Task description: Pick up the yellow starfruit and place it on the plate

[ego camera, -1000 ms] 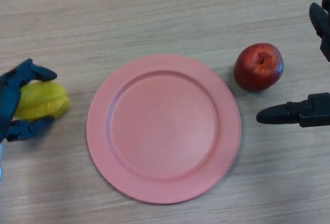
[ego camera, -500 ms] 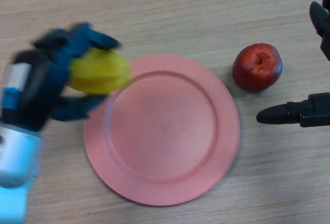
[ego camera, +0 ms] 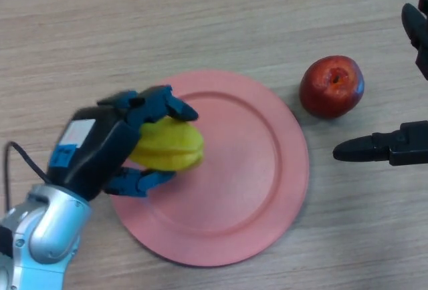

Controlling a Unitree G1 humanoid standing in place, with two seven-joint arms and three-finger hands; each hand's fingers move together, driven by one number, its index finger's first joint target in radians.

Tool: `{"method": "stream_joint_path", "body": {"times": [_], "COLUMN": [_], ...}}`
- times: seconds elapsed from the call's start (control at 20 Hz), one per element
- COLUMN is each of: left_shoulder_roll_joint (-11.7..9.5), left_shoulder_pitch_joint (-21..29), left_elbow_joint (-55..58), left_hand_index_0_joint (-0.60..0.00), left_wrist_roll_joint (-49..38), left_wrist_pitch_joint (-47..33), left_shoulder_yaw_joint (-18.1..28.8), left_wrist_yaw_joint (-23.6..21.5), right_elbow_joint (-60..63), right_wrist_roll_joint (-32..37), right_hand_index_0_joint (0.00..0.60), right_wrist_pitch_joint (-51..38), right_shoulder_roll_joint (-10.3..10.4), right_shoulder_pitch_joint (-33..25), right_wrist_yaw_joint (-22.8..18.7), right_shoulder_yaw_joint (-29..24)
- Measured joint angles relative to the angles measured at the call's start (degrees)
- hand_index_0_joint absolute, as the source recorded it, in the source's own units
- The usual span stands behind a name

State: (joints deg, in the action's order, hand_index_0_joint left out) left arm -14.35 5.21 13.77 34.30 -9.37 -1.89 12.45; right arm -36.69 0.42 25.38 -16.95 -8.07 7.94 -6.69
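Note:
My left hand (ego camera: pixel 100 148) is shut on the yellow starfruit (ego camera: pixel 168 146), fingers over its top and thumb under it. It holds the fruit over the left part of the pink plate (ego camera: pixel 247 170). I cannot tell whether the fruit touches the plate. My right hand (ego camera: pixel 391 146) shows at the right edge, beside the plate, with one finger stretched toward it and more fingers at the top right corner.
A red apple (ego camera: pixel 332 85) lies on the wooden table (ego camera: pixel 200 16) just off the plate's upper right rim, between the plate and my right hand.
My left hand has carried the starfruit from the table's left side rightward over the plate. The plate and apple have stayed in place. The right hand has not moved.

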Motion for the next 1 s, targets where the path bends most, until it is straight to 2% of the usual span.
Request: {"method": "stream_joint_path", "body": {"times": [0.05, 0.1, 0.15, 0.2, 0.25, 0.3, 0.4, 0.6, 0.75, 0.8, 0.9, 1.0], "left_shoulder_roll_joint": [0.24, 0.38, 0.38, 0.38, 0.38, 0.53, 0.54, -0.94, -1.21, -1.18, -1.19, -2.35], "left_shoulder_pitch_joint": [-0.07, -0.07, -0.07, -0.08, -0.20, -0.63, -0.92, 0.05, -0.15, -0.76, -2.17, -3.86], "left_elbow_joint": [0.77, 1.60, 2.03, 2.19, 2.39, 4.45, 8.29, 10.97, 14.96, 18.26, 21.86, 22.96], "left_hand_index_0_joint": [-0.600, -0.503, -0.403, -0.254, -0.151, -0.018, 0.000, 0.000, 0.000, 0.000, 0.000, 0.000], "left_wrist_roll_joint": [-1.95, -3.79, -3.77, -3.79, -3.83, -6.07, -13.66, -21.69, -30.73, -39.73, -50.96, -53.26], "left_wrist_pitch_joint": [2.07, 3.54, 3.64, 3.65, 3.85, 7.03, 11.07, 13.79, 15.83, 18.97, 23.81, 29.90], "left_shoulder_yaw_joint": [-0.23, -0.11, -0.08, -0.05, -0.05, 0.01, 2.55, 8.96, 10.19, 12.03, 15.93, 17.80], "left_wrist_yaw_joint": [0.18, 0.18, 0.18, 0.18, 0.18, 0.17, 0.04, -0.58, -0.59, -0.60, -1.29, -1.50], "right_elbow_joint": [-0.01, -0.01, -0.01, -0.02, -0.03, -0.09, -0.11, -0.11, -0.05, 0.03, 0.03, 0.03], "right_wrist_roll_joint": [0.00, 0.00, 0.00, 0.00, 0.00, 0.00, 0.00, -0.66, -0.73, -0.75, -0.75, -1.45], "right_hand_index_0_joint": [0.000, 0.000, 0.000, 0.000, 0.000, 0.000, 0.000, 0.000, 0.000, 0.000, 0.000, 0.000], "right_wrist_pitch_joint": [0.00, 0.00, 0.00, 0.00, 0.00, 0.00, 0.46, 0.82, 0.82, 0.82, 0.82, 0.82], "right_shoulder_roll_joint": [0.03, 0.03, 0.03, 0.04, 0.05, 0.13, 0.93, 1.16, 1.44, 1.44, 1.49, 1.61], "right_shoulder_pitch_joint": [0.00, 0.00, 0.00, 0.00, 0.00, 0.09, 0.31, -0.16, -0.52, -0.50, -0.50, -0.61], "right_wrist_yaw_joint": [0.00, 0.00, 0.00, 0.00, 0.00, 0.00, 0.00, -0.02, -0.01, -0.01, -0.01, -0.02], "right_shoulder_yaw_joint": [0.02, 0.00, 0.00, 0.02, 0.02, 0.02, 0.13, 1.47, 2.70, 2.69, 2.70, 2.87]}}
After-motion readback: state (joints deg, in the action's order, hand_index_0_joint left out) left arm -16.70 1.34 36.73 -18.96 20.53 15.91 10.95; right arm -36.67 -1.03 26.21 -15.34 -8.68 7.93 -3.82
